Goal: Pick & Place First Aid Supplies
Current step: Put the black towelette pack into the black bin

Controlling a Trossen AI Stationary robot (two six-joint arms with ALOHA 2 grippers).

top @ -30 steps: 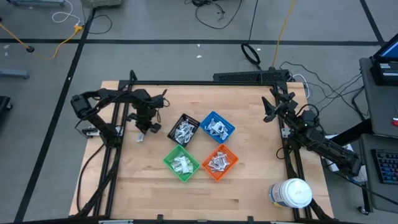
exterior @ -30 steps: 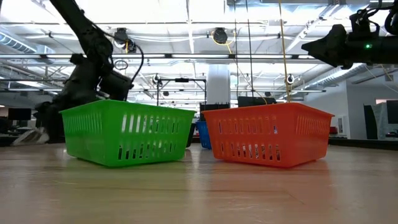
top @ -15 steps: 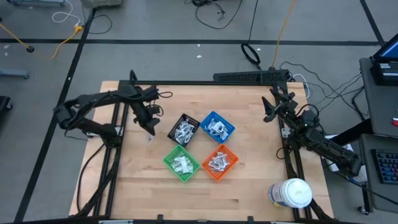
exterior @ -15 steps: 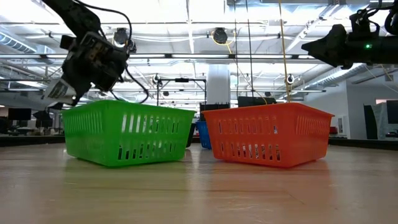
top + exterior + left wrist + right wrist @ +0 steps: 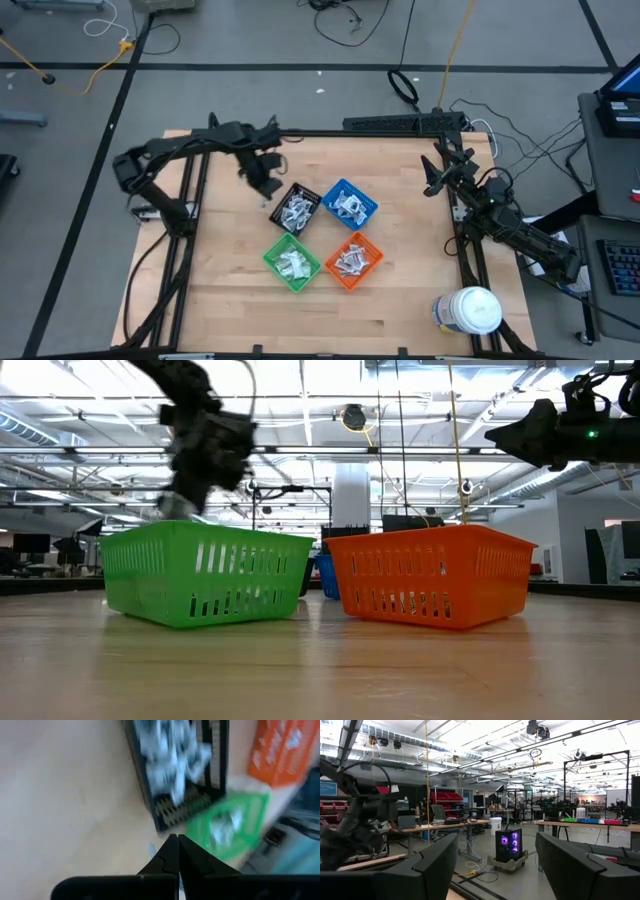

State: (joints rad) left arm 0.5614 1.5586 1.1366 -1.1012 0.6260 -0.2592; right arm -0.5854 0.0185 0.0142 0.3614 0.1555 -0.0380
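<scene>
My left gripper hangs above the table just left of the black bin, shut on a small pale packet that shows only as a sliver beside the fingertips. In the low view this gripper is above the green bin. Small white and silvery first aid supplies lie piled in the black, blue, green and orange bins. My right gripper waits open, raised over the table's far right part. My left gripper pinches the small packet between its two shut fingertips, coming from above and pointing down. The packet is lifted clear of the table and hangs at the tips. Blur and the fingers hide which part of it is held.
The four bins stand close together in a diamond at the table's middle. A large white round jar stands at the near right corner. Bare wood lies left of the bins and along the near edge. Black frame rails run along the table's left and right sides.
My left gripper has risen from the table left of the bins and swung toward the table's right and far side, ending beside the black bin. It stayed shut, and the small packet came up off the wood with it. The right arm kept still.
</scene>
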